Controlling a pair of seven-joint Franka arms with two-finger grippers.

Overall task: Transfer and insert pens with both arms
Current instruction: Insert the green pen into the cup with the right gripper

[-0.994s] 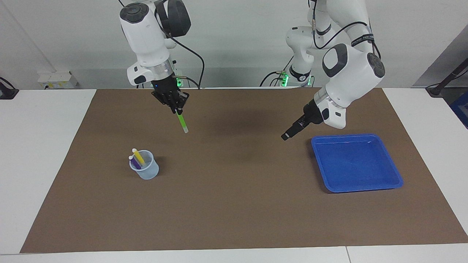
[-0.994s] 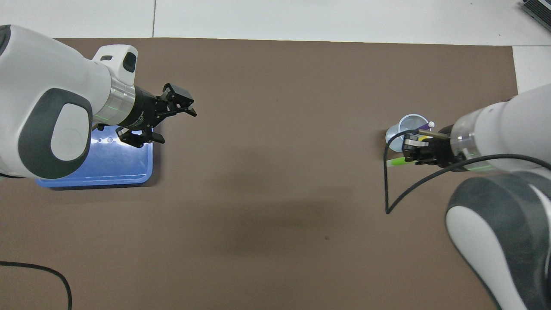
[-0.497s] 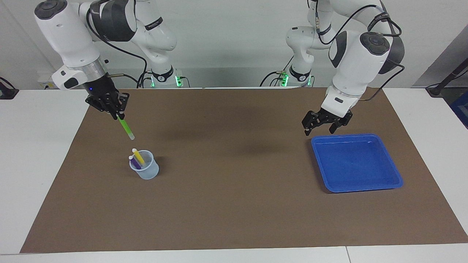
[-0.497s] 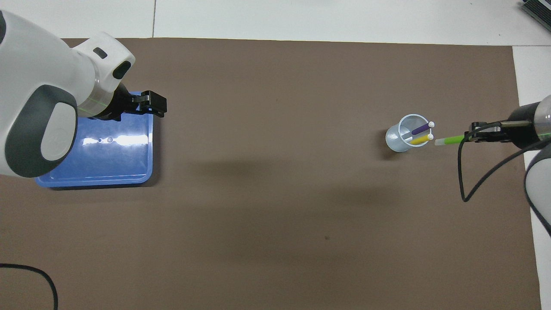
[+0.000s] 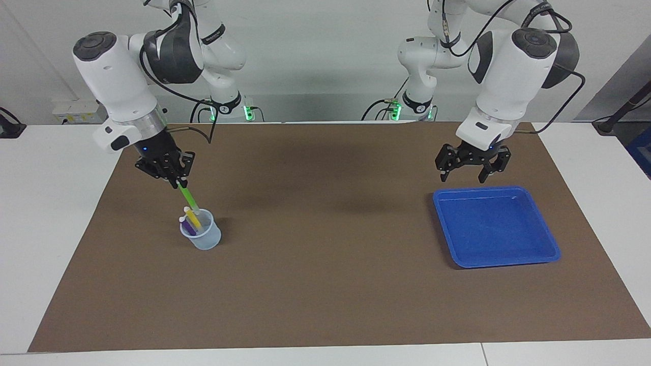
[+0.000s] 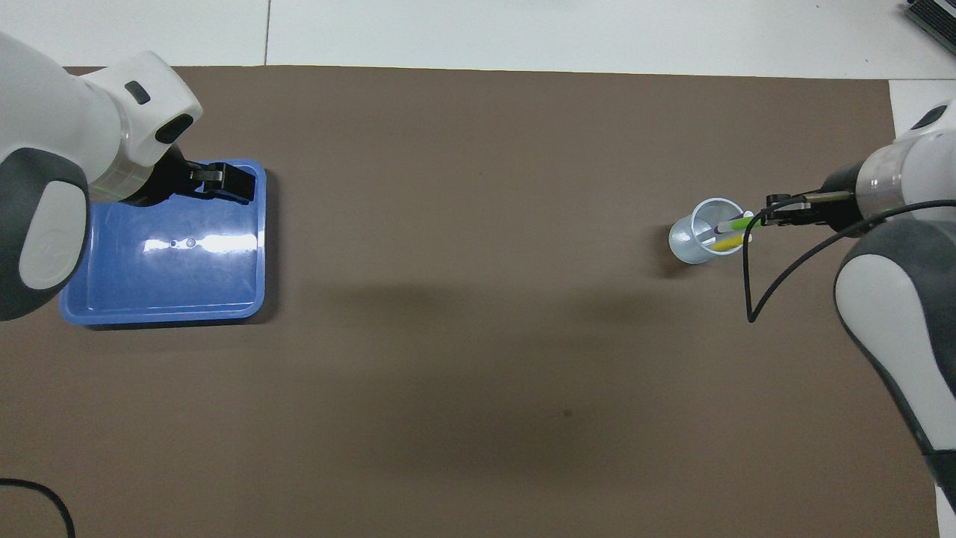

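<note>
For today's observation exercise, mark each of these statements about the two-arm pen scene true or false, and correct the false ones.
1. The right gripper is shut on the green pen. True.
2. The green pen's lower end is at the mouth of the cup. True.
3. The blue tray holds the purple pen. False: the purple pen stands in the cup with the yellow pen; no pen shows in the tray.
4. The left gripper holds a pen. False: it is open and empty, over the tray's edge nearest the robots.
5. The cup lies tipped over. False: it stands upright.
</note>
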